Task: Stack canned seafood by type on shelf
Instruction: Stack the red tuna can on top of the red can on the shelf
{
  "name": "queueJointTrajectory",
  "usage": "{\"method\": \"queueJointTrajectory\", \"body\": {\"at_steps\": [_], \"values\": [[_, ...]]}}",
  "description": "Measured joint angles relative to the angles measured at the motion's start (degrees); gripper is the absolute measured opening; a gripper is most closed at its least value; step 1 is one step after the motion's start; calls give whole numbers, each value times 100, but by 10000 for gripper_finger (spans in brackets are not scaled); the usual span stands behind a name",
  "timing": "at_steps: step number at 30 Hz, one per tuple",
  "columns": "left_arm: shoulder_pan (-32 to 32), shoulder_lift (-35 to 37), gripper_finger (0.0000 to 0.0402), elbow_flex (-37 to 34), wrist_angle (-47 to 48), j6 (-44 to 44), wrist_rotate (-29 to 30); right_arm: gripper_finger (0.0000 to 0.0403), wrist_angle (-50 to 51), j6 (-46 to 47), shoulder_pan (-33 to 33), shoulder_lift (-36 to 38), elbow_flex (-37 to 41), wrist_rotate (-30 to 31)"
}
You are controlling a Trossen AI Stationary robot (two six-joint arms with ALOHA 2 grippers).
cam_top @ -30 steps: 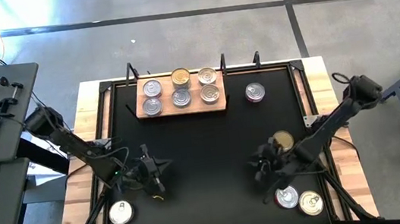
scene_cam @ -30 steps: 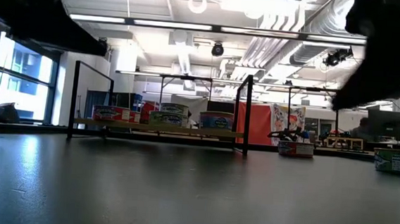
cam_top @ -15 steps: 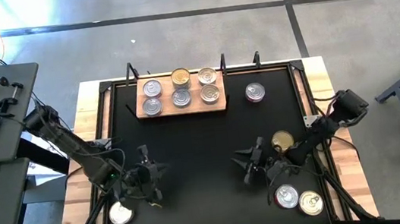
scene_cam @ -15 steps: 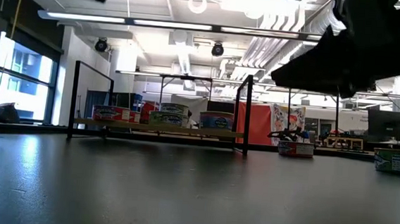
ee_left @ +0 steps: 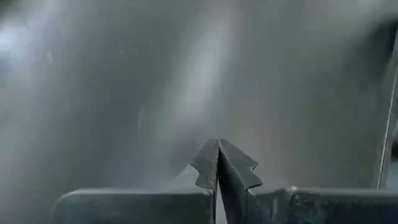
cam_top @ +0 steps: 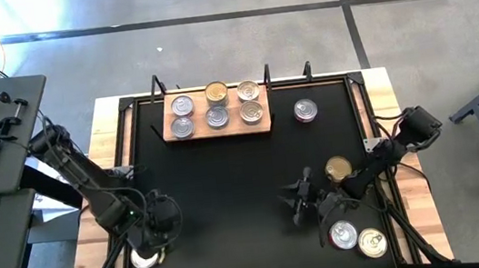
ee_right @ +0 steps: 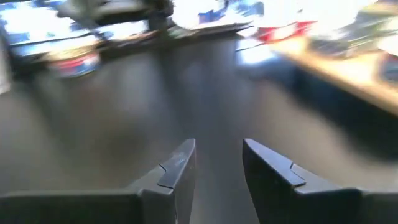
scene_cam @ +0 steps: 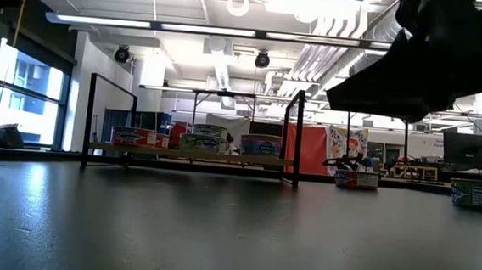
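- So roughly halfway, I'd say. The shelf (cam_top: 217, 129) at the far side of the bench (cam_top: 236, 180) has six tins (cam_top: 216, 107) showing from above, laid out in two rows of three.
- Looks like mostly single layer from above, with the gold-lid can in the middle of the back row stacked on top of another as far as I can tell. In the low view a can in the middle of the shelf sits higher than its neighbours, which fits.
- Whether they're sorted by type, hard to call. One lid in the back row looks gold (cam_top: 216, 91) and the rest silver; labels are too small to read.
- Still loose on the bench: a reddish-sided can (cam_top: 305, 110) just off the shelf's right end, a gold-lid one (cam_top: 338, 169) near the right edge, two more (cam_top: 357, 238) at the near right corner, and one (cam_top: 144, 257) at the near left corner, partly under the left arm. So five to go that I can see.
- Left end effector (cam_top: 160, 219) is hanging over the bench right next to that near-left can, fingers pinched fully together with nothing between them (wrist cam shows the tips (ee_left: 219, 163) meeting).
- Right end effector (cam_top: 301, 201) sits over bare mat, just inboard of the gold-lid can. Its fingers (ee_right: 176, 163) are parted with a clear gap and nothing in it.
- My guess is neither arm is carrying anything right now, so it's between picks, with the right-side cluster the obvious next target.
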State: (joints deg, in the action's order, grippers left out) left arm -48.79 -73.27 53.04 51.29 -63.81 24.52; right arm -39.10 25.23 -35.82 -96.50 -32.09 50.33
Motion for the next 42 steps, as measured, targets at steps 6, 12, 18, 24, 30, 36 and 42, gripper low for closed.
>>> {"method": "queueJointTrajectory", "body": {"at_steps": [6,12,18,24,30,36,42], "values": [[-316,-5,0,-393,-190,-160,1795,123,1138,833,-186,619,-577,-3087],[-429,-8,0,-1369,-1926,183,3207,88,5981,3950,-963,788,-2320,-3794],[-260,-8,0,-2286,-3477,293,3311,17,9477,6066,-1622,472,-3856,-3698],[-251,-8,0,-2614,-4300,874,3716,8,9357,6895,-1694,330,-3312,-5149],[-249,-8,0,-2612,-4719,1623,3937,2,8212,6823,-1373,266,-2579,-5489],[-249,-8,0,-2612,-5177,2150,3920,0,7020,6134,-494,260,-2207,-5287],[-249,-8,0,-2612,-5469,2493,3912,0,5338,4760,604,224,-1935,-3448]]}}
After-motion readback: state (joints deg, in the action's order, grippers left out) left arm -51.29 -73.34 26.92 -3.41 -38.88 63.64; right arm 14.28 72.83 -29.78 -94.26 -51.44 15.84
